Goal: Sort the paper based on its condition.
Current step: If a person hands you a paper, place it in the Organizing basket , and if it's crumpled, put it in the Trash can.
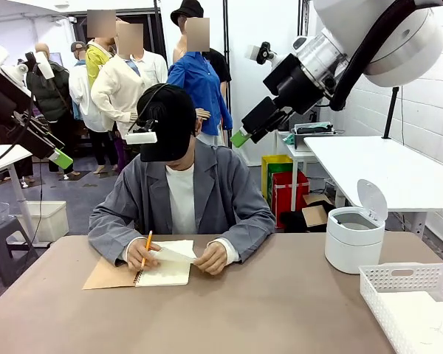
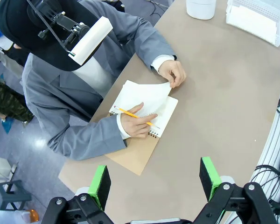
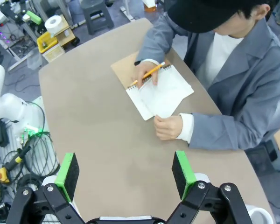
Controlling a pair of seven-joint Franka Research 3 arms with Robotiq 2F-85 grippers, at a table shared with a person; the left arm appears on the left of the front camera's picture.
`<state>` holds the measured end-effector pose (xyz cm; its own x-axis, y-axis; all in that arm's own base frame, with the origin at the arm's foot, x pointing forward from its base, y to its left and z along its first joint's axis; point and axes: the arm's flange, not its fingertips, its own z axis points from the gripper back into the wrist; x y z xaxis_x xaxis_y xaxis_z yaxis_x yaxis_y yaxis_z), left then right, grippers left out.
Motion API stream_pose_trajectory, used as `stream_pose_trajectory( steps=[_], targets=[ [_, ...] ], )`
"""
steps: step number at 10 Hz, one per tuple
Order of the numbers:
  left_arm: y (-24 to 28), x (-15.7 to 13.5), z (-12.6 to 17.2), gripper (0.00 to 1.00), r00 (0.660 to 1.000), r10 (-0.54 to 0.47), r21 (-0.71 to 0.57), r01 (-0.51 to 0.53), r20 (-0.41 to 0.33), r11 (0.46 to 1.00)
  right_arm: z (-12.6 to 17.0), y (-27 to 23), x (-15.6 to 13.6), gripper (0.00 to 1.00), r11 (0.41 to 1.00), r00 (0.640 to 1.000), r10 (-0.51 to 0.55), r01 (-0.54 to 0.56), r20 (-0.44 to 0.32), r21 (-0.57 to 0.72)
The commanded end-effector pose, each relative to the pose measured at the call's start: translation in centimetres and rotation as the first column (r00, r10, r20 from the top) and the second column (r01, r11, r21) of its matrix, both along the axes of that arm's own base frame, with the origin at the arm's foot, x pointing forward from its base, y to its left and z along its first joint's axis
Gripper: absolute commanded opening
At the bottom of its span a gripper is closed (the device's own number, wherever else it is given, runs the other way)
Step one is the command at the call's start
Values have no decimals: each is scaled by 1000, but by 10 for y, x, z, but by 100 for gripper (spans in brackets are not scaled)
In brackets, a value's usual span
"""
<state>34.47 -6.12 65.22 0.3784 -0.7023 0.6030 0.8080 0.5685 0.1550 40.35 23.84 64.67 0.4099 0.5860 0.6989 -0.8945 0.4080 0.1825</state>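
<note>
A white sheet of paper (image 1: 174, 255) is still bound in an open spiral notebook (image 1: 162, 274) in front of the person. One hand (image 1: 211, 258) lifts the sheet's edge and the other (image 1: 142, 254) holds a yellow pencil. The left wrist view has the same sheet (image 2: 147, 95), as does the right wrist view (image 3: 167, 89). My left gripper (image 2: 155, 179) hangs high over the near table edge, open and with nothing in it. My right gripper (image 3: 125, 173) is also open, holding nothing, high above the table. From the front, the left gripper (image 1: 59, 158) and right gripper (image 1: 241, 137) are both raised well above the table.
A white round bin (image 1: 352, 240) with its lid flipped up stands at the right of the table. A white slatted basket (image 1: 399, 291) with pale paper inside sits at the front right corner. The notebook's brown cover (image 1: 107, 275) lies folded out to the left.
</note>
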Motion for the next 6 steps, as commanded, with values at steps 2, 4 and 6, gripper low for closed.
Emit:
stream_pose_trajectory(
  steps=[2, 4, 6],
  targets=[
    [1, 0, 0, 100, 1000, 0, -2, 0, -2, 1000, 12, 7, -13, 100, 1000, 1000, -24, 24, -1, -9],
    [1, 0, 0, 100, 1000, 0, -2, 0, -2, 1000, 15, 12, -18, 100, 1000, 1000, -7, 7, -3, -14],
    [1, 0, 0, 100, 1000, 0, -2, 0, -2, 1000, 14, 14, -17, 100, 999, 1000, -1, 0, -4, -35]
  ],
)
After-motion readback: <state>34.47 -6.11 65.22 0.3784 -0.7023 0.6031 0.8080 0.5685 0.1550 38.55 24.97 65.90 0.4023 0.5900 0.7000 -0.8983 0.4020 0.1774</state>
